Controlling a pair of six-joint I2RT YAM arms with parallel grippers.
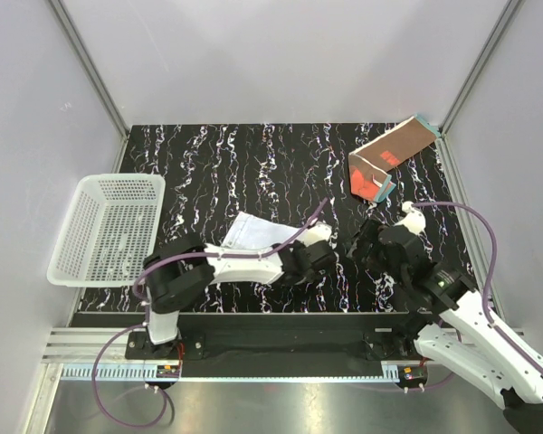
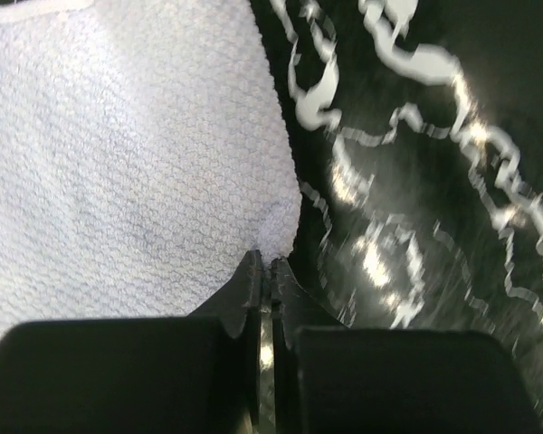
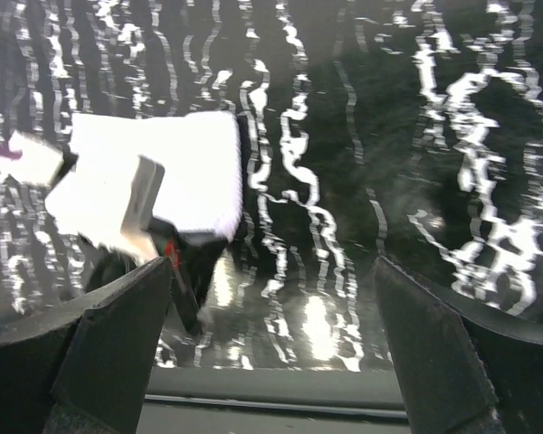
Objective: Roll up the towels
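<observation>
White perforated plastic basket [image 1: 104, 235] is sitting at far left of black worktop [image 1: 244, 163] w/ white marble-like veining. Its long side is running front-to-back, and its left part is hanging past the worktop's left edge, near left wall [image 1: 27, 136]. Pale grey back wall [image 1: 281, 54] is closing off the rear. Alu posts [image 1: 90, 68] are slanting up at both rear corners. Slotted alu rail [image 1: 281, 372] is running along the near edge, w/ brushed-metal sheet [image 1: 281, 411] lying in front of it.

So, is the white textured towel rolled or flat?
Flat: the white textured towel lies spread on the black marbled table, corner pinched by the left hand.
</observation>
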